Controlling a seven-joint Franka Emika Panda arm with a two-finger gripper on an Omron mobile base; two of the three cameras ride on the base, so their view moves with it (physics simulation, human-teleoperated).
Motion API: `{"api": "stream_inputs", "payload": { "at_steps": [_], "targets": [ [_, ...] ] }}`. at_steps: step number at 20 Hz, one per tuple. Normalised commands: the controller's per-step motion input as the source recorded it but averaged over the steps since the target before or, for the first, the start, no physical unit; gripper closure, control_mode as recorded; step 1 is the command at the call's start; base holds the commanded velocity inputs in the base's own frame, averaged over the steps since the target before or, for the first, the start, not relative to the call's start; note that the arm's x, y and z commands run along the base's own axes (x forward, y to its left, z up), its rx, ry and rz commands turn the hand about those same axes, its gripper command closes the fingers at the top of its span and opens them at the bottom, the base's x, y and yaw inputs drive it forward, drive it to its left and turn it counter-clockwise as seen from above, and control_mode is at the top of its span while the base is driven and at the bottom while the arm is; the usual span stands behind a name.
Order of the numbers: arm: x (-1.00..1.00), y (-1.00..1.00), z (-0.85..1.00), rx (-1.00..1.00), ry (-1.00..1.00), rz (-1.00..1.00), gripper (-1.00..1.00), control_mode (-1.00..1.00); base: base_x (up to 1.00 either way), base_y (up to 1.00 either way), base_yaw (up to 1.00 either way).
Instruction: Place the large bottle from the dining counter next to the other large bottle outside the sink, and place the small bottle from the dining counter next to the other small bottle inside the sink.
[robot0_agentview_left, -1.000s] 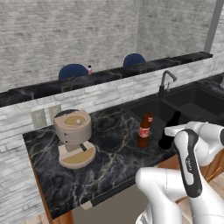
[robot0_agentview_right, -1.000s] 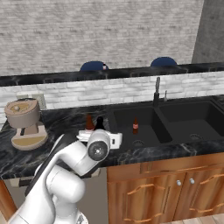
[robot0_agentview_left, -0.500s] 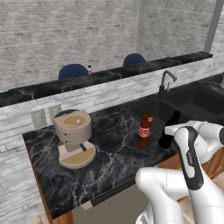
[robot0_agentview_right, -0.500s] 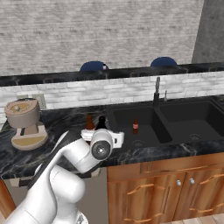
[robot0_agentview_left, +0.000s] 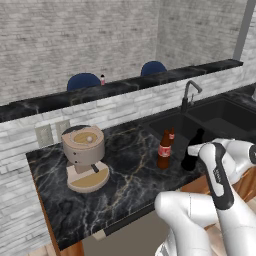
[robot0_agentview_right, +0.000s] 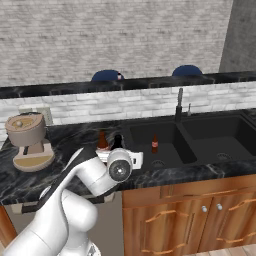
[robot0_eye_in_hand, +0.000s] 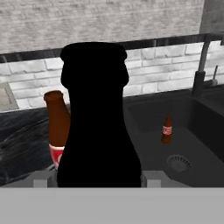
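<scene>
The large bottle (robot0_eye_in_hand: 98, 118), black and narrow-necked, stands upright between my fingertips (robot0_eye_in_hand: 42, 179), and my gripper (robot0_eye_in_hand: 99, 178) is shut on its body. It is just right of the other large bottle (robot0_agentview_left: 164, 148), amber-brown with a red label, on the worktop beside the sink (robot0_agentview_left: 220, 116). From the right, the black bottle (robot0_agentview_right: 118, 141) and the amber one (robot0_agentview_right: 102, 141) stand side by side behind my wrist. A small bottle (robot0_agentview_right: 154, 145) stands inside the left basin. Another small bottle (robot0_agentview_left: 102, 79) is on the dining counter (robot0_agentview_left: 125, 88).
A coffee machine (robot0_agentview_left: 85, 155) stands on the worktop at the left. A curved faucet (robot0_agentview_left: 188, 95) rises behind the sink's two basins. Blue stools (robot0_agentview_left: 83, 80) show behind the dining counter. Wooden cabinet doors (robot0_agentview_right: 190, 220) lie below the worktop.
My hand has eased slightly lower and to the right with the black bottle still in it. The other bottles have not moved.
</scene>
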Motion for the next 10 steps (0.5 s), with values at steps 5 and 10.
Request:
{"api": "stream_inputs", "payload": {
  "at_steps": [5, 10],
  "targets": [
    [0.0, 0.07, -0.13, -0.03, -0.04, 0.0, 1.0, -1.0, 0.0, 0.0, 0.0],
    [0.0, 0.24, -0.14, -0.05, -0.05, 0.0, 1.0, -1.0, 0.0, 0.0, 0.0]
  ]
}}
